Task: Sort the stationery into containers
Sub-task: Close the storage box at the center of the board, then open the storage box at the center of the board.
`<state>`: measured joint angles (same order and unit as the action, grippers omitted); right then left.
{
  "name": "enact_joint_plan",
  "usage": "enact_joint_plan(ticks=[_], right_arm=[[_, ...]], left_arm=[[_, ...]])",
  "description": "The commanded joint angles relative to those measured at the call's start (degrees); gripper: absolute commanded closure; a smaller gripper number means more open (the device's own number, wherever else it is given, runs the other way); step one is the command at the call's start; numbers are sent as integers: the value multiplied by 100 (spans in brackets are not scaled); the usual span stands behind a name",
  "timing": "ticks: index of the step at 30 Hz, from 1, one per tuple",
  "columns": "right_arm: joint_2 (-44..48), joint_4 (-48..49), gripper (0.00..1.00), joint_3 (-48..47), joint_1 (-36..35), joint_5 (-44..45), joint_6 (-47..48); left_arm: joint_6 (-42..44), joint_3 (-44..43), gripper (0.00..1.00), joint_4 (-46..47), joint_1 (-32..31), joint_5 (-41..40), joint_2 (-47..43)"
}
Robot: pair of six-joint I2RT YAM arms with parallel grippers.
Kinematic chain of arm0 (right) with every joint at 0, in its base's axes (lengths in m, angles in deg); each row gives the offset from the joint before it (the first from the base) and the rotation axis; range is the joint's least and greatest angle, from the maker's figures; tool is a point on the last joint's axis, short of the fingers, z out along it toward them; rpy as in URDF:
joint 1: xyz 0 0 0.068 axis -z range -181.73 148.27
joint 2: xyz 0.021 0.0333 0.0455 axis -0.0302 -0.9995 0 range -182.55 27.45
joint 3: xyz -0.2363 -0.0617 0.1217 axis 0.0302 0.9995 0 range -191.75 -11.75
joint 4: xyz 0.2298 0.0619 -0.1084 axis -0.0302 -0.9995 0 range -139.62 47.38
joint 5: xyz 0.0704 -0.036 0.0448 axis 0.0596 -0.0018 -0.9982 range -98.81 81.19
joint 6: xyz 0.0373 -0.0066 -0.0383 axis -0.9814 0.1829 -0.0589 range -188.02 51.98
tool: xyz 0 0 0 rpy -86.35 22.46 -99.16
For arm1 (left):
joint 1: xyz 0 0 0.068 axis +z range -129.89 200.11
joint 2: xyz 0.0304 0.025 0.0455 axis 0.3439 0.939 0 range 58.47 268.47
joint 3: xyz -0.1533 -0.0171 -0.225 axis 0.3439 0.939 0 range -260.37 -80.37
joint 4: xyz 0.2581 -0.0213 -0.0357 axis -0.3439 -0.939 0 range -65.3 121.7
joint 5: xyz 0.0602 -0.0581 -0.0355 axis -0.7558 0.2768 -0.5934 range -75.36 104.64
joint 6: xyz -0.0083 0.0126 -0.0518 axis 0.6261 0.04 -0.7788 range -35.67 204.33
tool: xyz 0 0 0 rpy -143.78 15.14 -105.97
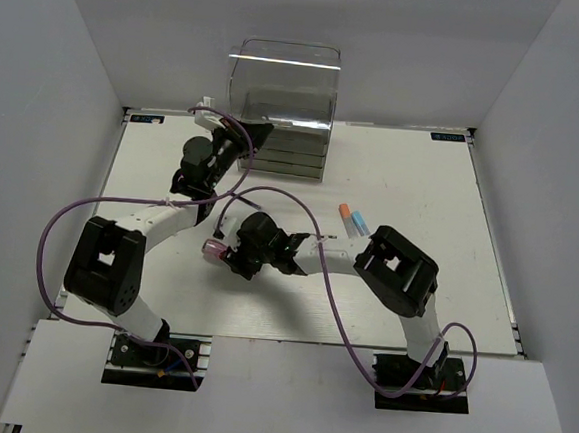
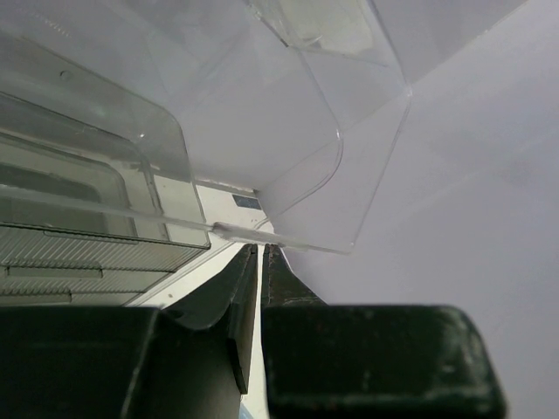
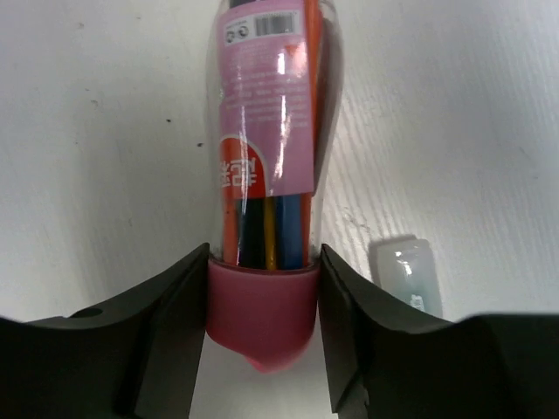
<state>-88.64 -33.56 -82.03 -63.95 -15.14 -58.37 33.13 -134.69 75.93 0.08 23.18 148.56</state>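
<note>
My right gripper [image 1: 230, 253] is closing on the pink end of the chunky pencil tube [image 1: 212, 246], low over the table's middle. In the right wrist view its fingers [image 3: 179, 305] are at both sides of the tube's pink cap, and the clear tube [image 3: 266, 131] holds coloured pencils. My left gripper [image 1: 255, 135] is at the left front corner of the clear cabinet [image 1: 285, 81]. In the left wrist view its jaws [image 2: 260, 249] are closed, tips at the thin edge [image 2: 288, 239] of the cabinet's clear lid [image 2: 262, 105]. Grey-tinted drawers [image 1: 293, 149] are stacked below.
Two white markers, one orange-capped [image 1: 344, 210] and one blue-capped [image 1: 357, 223], lie right of centre near the right arm's elbow. A small clear cap-like piece [image 3: 406, 275] lies beside the pencil tube. White walls enclose the table on three sides.
</note>
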Motion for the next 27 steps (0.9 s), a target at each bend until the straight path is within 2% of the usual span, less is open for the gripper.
enact_joint_plan(ticks=[1, 2, 6, 9, 18, 21, 22, 24, 27], right_arm=[[25, 290, 49, -56, -115, 27, 37], [34, 272, 61, -12, -124, 18, 46], [271, 298, 87, 311, -142, 52, 255], [989, 508, 99, 759, -124, 280, 581], [2204, 404, 100, 1499, -63, 1010, 1293], [2477, 369, 100, 1667, 95, 1353, 1399], [2591, 377, 100, 1797, 113, 1536, 1425], [2792, 412, 100, 1956, 288, 1713, 1513], [3056, 491, 100, 2202, 613, 2021, 1636]], left_arm=[[93, -219, 81, 174, 43, -71, -430], [93, -219, 81, 174, 43, -71, -430], [93, -219, 81, 174, 43, -123, -430], [93, -166, 81, 121, 43, -177, -483], [93, -61, 80, 17, 43, -308, -483], [93, 105, 71, -37, 43, -554, -483], [93, 176, 64, -37, 43, -555, -483], [93, 229, 58, -107, 43, -712, -483], [93, 229, 53, -177, 43, -844, -483]])
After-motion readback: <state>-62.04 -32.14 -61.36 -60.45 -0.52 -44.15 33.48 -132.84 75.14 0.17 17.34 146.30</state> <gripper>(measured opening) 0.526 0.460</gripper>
